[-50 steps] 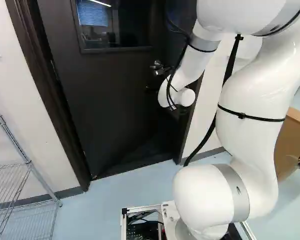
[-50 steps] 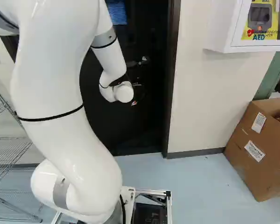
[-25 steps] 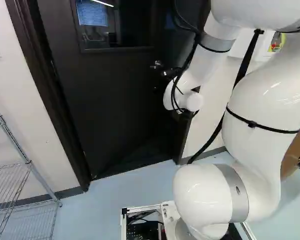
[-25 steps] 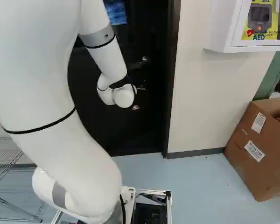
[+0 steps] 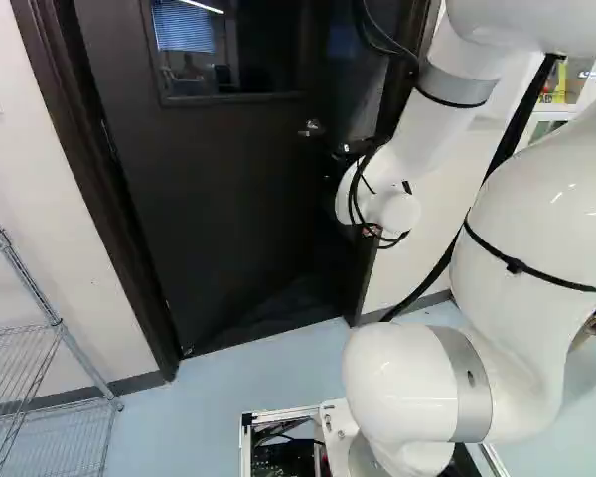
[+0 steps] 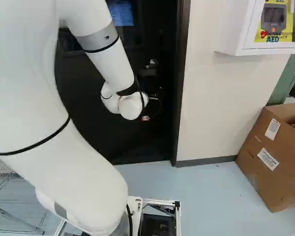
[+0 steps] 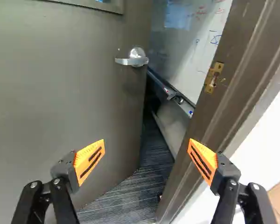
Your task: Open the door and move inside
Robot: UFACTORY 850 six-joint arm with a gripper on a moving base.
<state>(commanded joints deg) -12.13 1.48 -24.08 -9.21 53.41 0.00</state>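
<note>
Door is standing ajar in your wrist view, its handle lying at 12 o'clock from the spread gripper. Left base view: the door is showing at 11 o'clock from your base. Right base view: your base is sitting outside; wider opening and entry are awaiting you.

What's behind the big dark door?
Past the open door you can see a whiteboard with red and blue scribbles, and a striped floor. The door hides most of the rest.
</note>
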